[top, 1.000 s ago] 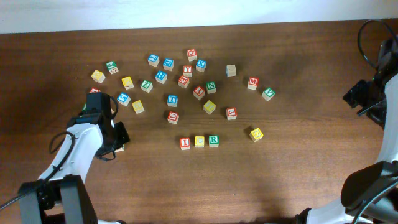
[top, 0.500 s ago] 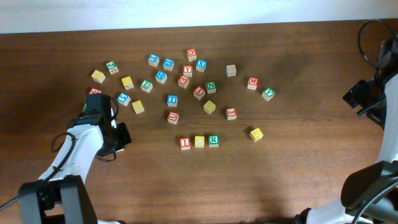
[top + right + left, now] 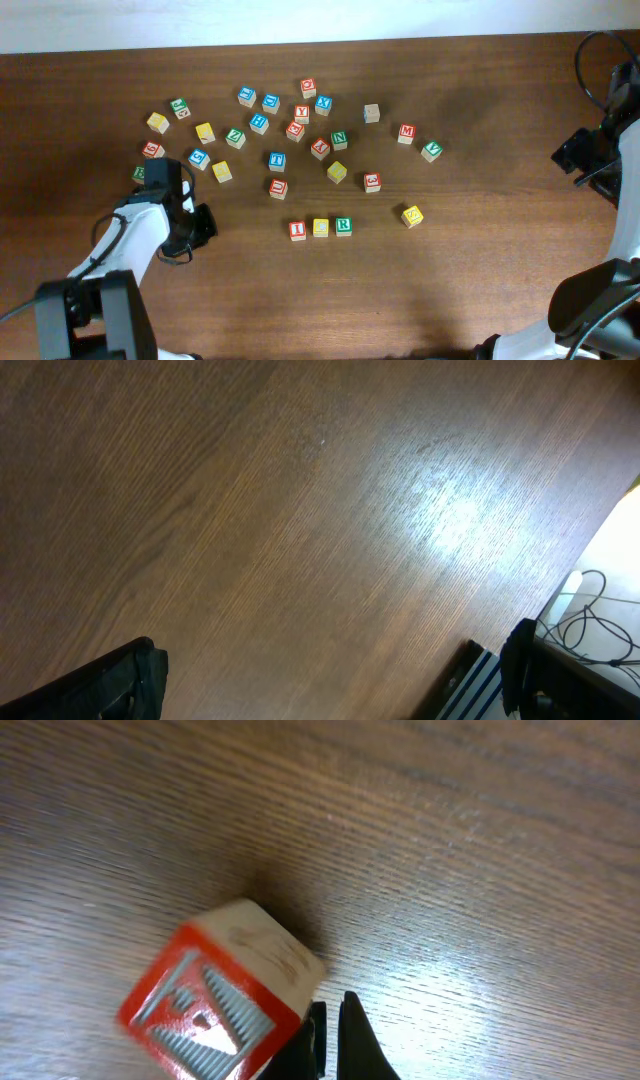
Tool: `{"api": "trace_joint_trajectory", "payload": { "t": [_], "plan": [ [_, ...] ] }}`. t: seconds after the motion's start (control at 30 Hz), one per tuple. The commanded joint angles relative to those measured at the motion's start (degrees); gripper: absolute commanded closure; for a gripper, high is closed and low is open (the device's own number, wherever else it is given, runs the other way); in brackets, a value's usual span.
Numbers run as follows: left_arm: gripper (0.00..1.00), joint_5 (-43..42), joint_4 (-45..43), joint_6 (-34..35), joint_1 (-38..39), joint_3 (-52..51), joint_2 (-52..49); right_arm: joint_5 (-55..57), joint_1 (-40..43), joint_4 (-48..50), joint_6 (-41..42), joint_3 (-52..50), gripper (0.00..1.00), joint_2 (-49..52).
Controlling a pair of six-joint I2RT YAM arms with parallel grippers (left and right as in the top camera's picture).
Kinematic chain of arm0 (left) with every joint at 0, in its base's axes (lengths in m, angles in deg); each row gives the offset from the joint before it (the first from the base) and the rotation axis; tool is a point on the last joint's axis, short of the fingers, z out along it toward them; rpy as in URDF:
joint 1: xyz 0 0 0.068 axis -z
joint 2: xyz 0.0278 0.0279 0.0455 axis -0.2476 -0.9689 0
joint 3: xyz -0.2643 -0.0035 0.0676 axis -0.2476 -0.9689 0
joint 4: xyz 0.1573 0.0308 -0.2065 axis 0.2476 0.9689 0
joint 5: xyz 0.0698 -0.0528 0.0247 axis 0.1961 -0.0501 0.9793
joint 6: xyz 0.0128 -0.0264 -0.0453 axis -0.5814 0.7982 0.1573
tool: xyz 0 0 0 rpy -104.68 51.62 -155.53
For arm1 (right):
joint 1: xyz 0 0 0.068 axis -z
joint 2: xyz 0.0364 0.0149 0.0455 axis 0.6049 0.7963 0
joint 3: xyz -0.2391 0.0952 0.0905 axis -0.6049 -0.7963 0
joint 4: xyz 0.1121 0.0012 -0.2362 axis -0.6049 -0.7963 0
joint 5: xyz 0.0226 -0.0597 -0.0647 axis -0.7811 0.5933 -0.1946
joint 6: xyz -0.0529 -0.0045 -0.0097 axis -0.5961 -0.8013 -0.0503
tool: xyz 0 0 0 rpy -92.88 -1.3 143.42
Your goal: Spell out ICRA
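Three blocks sit side by side near the middle of the table (image 3: 480, 290): a red I block (image 3: 297, 230), a yellow block (image 3: 320, 227) whose letter is too small to read, and a green R block (image 3: 343, 225). The left gripper (image 3: 198, 224) is well to the left of this row, and from above it hides what is under it. Its own camera shows a tilted red block (image 3: 215, 1010) right beside two dark fingers (image 3: 358, 1045). The letter looks like an A, but the picture's edge cuts it off. The fingers are cut off too, but they are shut and do not grip the block. The right gripper (image 3: 578, 155) is far off at the table's right edge, its fingers (image 3: 120, 675) wide apart over bare wood.
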Motion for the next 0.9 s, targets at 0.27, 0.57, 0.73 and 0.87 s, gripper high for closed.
{"api": "trace_joint_trajectory", "payload": {
  "t": [0.27, 0.57, 0.73, 0.87],
  "plan": [
    [0.94, -3.19, 8.76, -2.25, -0.33, 11.89, 12.98, 0.24, 0.13, 0.0, 0.33, 0.55, 0.02, -0.59],
    [0.27, 6.58, 11.69, -1.29, -2.19, 7.37, 8.52, 0.24, 0.15, -0.02, 0.33, 0.55, 0.02, -0.59],
    [0.25, 6.08, 8.52, -4.44, -2.19, 7.37, -0.92, 0.24, 0.15, -0.02, 0.33, 0.55, 0.02, -0.59],
    [0.42, 2.58, 8.52, -4.59, -2.16, 7.37, -4.98, 0.24, 0.13, -0.02, 0.33, 0.55, 0.02, -0.59]
  ]
}}
